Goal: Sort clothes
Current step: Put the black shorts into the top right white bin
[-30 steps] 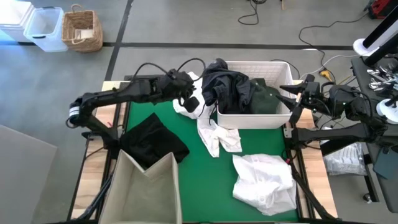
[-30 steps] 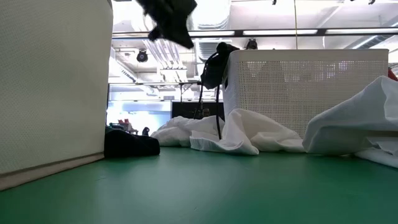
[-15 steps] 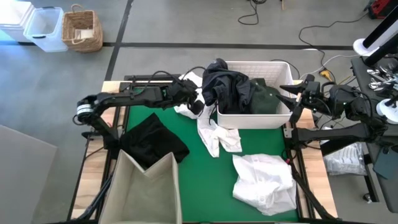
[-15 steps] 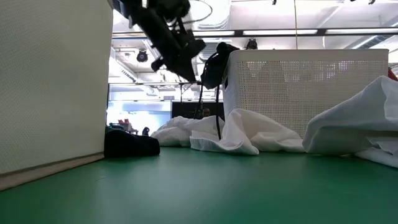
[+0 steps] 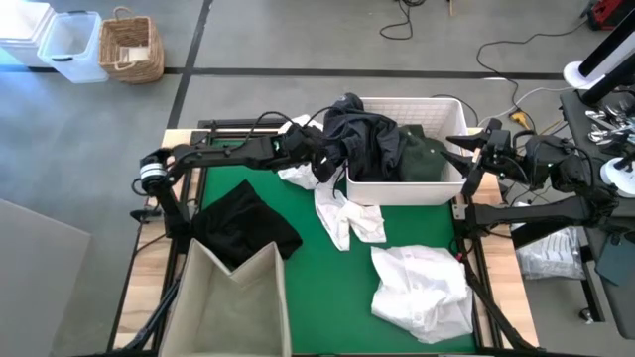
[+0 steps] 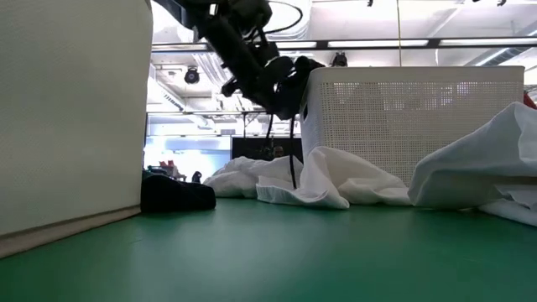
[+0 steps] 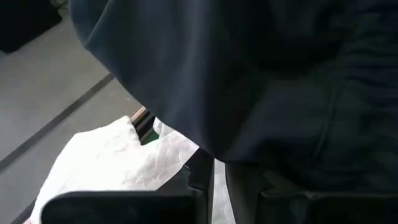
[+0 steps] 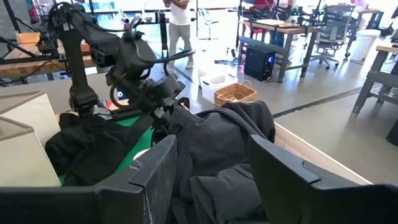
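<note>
Reaching for the dark crumpled garment (image 5: 359, 139) draped over the white perforated plastic basket (image 5: 448, 183), your left gripper (image 5: 325, 159) arrives pressed together; your right gripper (image 5: 474, 151) waits spread beside that basket.

- We are seeing a black garment (image 5: 359, 139) heaping up at about twelve o'clock, draping over the near-left rim.
- A dark green garment (image 5: 422, 159) is lying just beside it, toward one o'clock.
- A crumpled white garment (image 5: 342, 213) is sprawling at centre.
- Another white garment (image 5: 425, 291) is lying bunched toward five o'clock.
- A second black garment (image 5: 243, 223) is lying rumpled toward nine o'clock.
</note>
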`<move>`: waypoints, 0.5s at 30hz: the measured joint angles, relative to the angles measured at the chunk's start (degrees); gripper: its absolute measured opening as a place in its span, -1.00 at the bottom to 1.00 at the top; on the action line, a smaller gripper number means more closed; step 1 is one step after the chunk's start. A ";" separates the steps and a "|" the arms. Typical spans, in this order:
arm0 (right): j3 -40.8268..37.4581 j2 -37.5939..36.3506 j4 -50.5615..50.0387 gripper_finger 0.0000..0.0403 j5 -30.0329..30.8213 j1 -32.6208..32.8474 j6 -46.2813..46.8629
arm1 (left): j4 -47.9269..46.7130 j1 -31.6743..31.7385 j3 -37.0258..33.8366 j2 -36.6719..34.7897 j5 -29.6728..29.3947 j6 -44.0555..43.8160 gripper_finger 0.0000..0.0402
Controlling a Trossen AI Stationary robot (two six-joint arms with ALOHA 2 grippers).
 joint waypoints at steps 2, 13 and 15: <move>0.00 0.00 -0.04 -0.05 0.00 0.00 -0.02 | -0.12 0.00 1.44 0.17 0.04 1.18 -0.90; 0.00 0.00 -0.11 -0.05 0.01 -0.01 -0.12 | 0.48 0.00 8.57 -0.07 6.73 6.48 -0.90; 0.00 0.00 -0.12 -0.05 0.00 0.00 -0.21 | 0.26 0.00 9.92 0.18 9.09 7.82 -0.90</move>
